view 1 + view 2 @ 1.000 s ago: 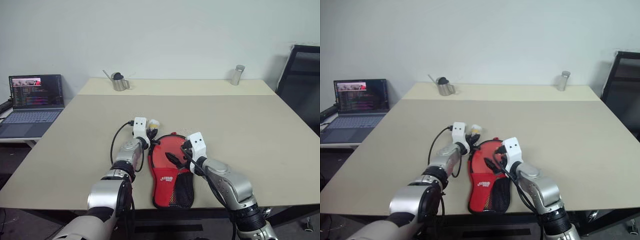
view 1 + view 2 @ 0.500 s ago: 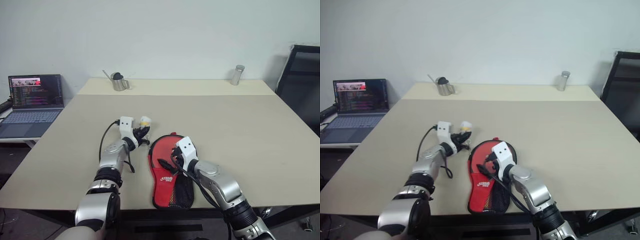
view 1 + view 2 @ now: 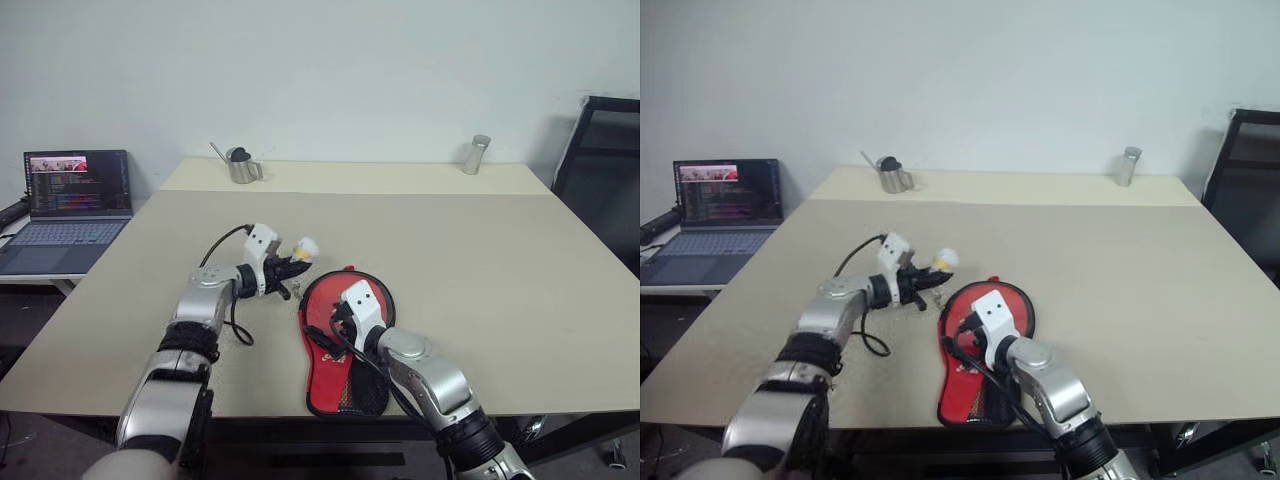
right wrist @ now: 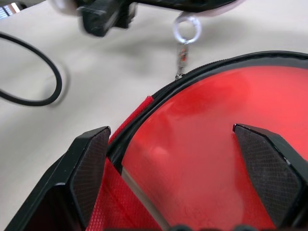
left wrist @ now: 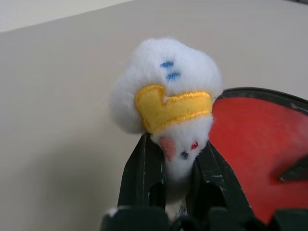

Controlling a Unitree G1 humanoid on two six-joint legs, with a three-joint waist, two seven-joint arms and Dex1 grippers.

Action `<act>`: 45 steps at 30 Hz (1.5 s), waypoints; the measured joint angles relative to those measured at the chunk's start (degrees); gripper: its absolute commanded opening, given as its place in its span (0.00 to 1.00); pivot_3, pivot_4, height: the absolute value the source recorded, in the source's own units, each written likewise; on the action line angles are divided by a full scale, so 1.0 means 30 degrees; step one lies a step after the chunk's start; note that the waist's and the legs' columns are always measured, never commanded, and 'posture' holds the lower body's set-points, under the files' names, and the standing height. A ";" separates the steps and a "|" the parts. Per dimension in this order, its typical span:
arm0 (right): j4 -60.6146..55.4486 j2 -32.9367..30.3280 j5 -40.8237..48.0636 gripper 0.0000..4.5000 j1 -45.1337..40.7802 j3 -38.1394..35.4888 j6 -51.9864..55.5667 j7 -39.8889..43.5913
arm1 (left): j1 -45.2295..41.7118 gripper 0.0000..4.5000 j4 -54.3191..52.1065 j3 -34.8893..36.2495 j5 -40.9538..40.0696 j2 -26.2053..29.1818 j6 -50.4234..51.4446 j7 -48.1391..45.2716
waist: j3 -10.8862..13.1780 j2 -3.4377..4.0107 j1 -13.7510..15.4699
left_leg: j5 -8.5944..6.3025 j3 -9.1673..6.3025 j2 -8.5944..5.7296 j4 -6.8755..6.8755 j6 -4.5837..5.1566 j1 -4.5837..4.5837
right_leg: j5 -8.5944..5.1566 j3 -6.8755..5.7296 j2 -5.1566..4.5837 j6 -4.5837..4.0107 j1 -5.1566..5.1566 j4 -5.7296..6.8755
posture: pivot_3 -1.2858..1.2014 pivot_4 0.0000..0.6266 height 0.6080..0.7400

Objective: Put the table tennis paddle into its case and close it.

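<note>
Presently: case [image 3: 345, 350] flat at the bench's [image 3: 500, 260] near edge, paddle [image 4: 202, 159] inside. Left claw [image 5: 175, 166] clenched on the white charm [image 5: 166, 91] beside the case. Right claw [image 4: 187, 159] spread wide over the case.

An office: laptop [image 3: 75, 205] beside big table [image 3: 480, 240], black chair [image 3: 603, 160]

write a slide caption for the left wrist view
Left end effector shut on a white plush charm with a yellow embroidered patch, beside the black-rimmed red fabric case.
</note>
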 measured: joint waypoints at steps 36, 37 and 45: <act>-0.4289 -0.0876 -0.0843 1.00 0.3440 -0.0447 0.1898 -0.1085 | -0.5615 0.05 0.8306 -0.4904 0.9620 -0.2693 -0.7529 0.7125 | -0.0054 -0.0060 0.0182 | -0.0026 -0.0093 -0.0023 -0.0101 0.0032 0.0114 | 0.0003 -0.0077 -0.0011 0.0032 0.0261 -0.0299 | 0.52 0.24 1.00; -0.4499 -0.0936 -0.0844 1.00 0.3529 -0.0440 0.2065 -0.1082 | -0.5779 0.05 0.8435 -0.5162 0.9962 -0.2791 -0.7650 0.7548 | -0.0055 -0.0061 0.0192 | -0.0026 -0.0094 -0.0024 -0.0101 0.0032 0.0112 | 0.0002 -0.0080 -0.0012 0.0035 0.0261 -0.0301 | 0.52 0.24 1.00; -0.6033 -0.1275 -0.0873 1.00 0.4673 -0.0128 0.2628 -0.1244 | -0.6350 0.05 0.8778 -0.6998 1.2505 -0.3498 -0.8825 1.0125 | -0.0058 -0.0066 0.0196 | -0.0026 -0.0094 -0.0023 -0.0103 0.0032 0.0114 | -0.0031 -0.0081 -0.0011 0.0090 0.0265 -0.0303 | 0.52 0.24 1.00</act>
